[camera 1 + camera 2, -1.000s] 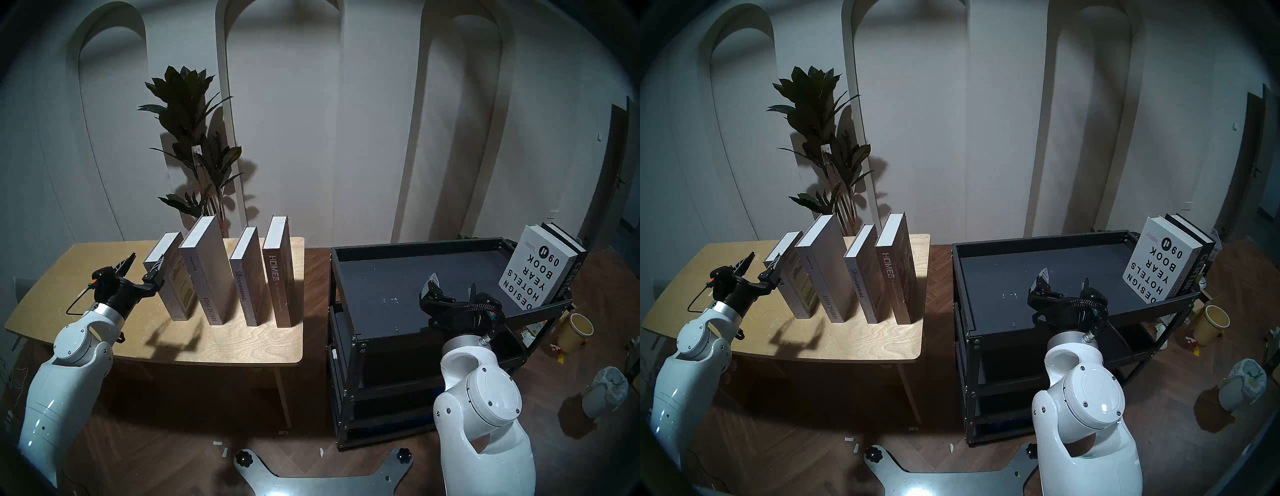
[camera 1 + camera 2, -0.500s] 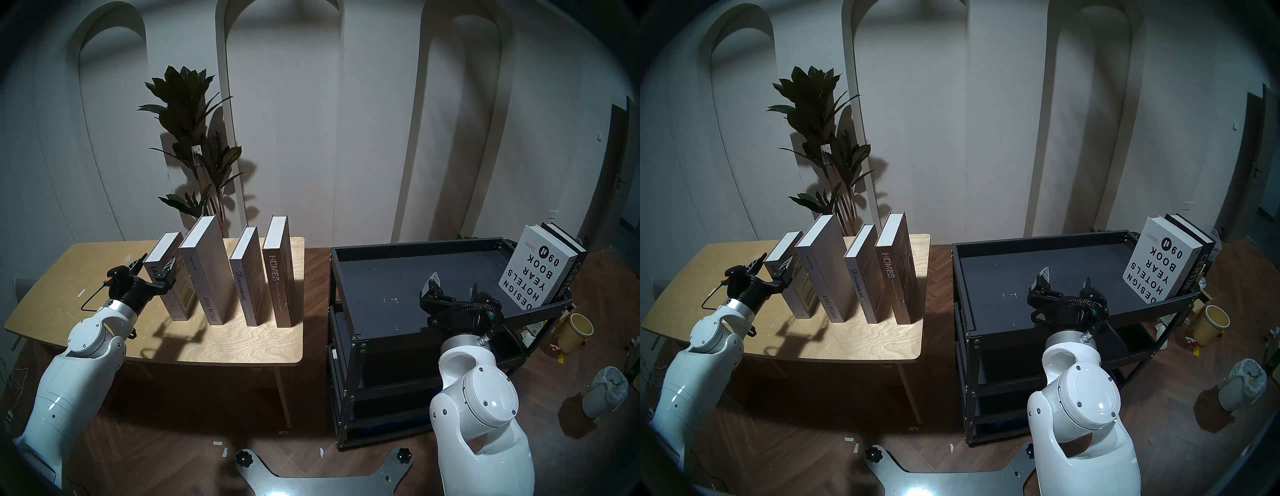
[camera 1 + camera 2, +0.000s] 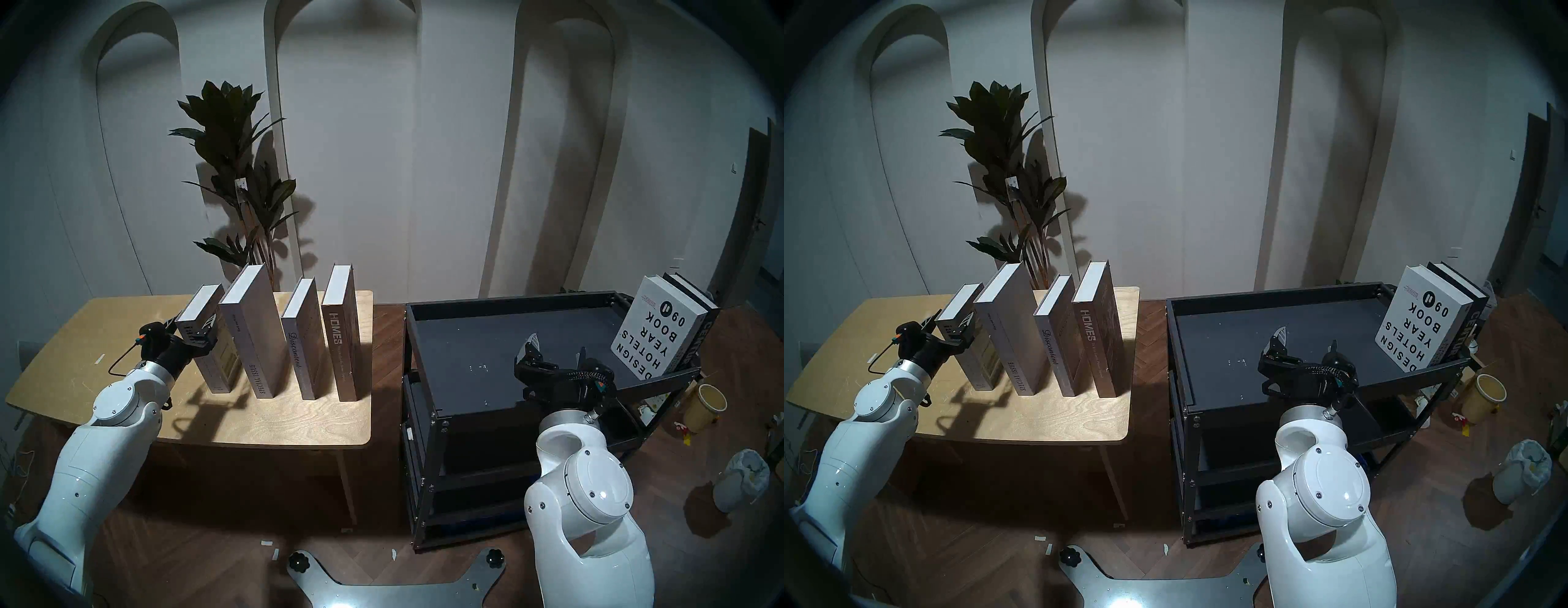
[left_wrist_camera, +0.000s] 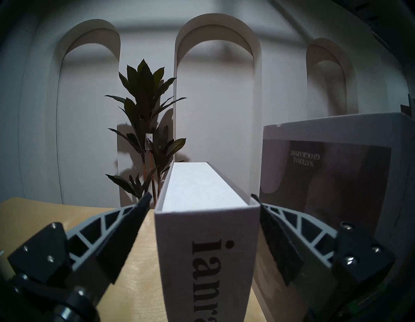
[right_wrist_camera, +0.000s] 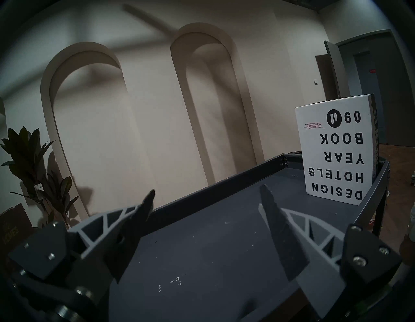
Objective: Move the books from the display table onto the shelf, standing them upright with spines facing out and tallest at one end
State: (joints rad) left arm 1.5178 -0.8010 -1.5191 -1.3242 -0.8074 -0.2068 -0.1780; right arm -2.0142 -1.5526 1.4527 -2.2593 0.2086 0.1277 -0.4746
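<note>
Four grey books stand upright on the plywood display table: an unnamed leftmost one, "SPECIAL ISSUE", "Discontent" and "HOMES". My left gripper is open, with one finger on each side of the leftmost book's spine near its top. The left finger stands a little off the book. The white "DESIGN HOTELS YEARBOOK" and the black "CENTURY" lean at the right end of the black shelf's top tray. My right gripper is open and empty above that tray.
A tall potted plant stands behind the table. A strip of floor separates the table from the shelf. A yellow bucket and a lined waste bin stand on the floor at the right. The tray's rim runs along its far side.
My left gripper has moved forward and right, from beside the leftmost book to straddling its spine. The right arm has barely moved.
</note>
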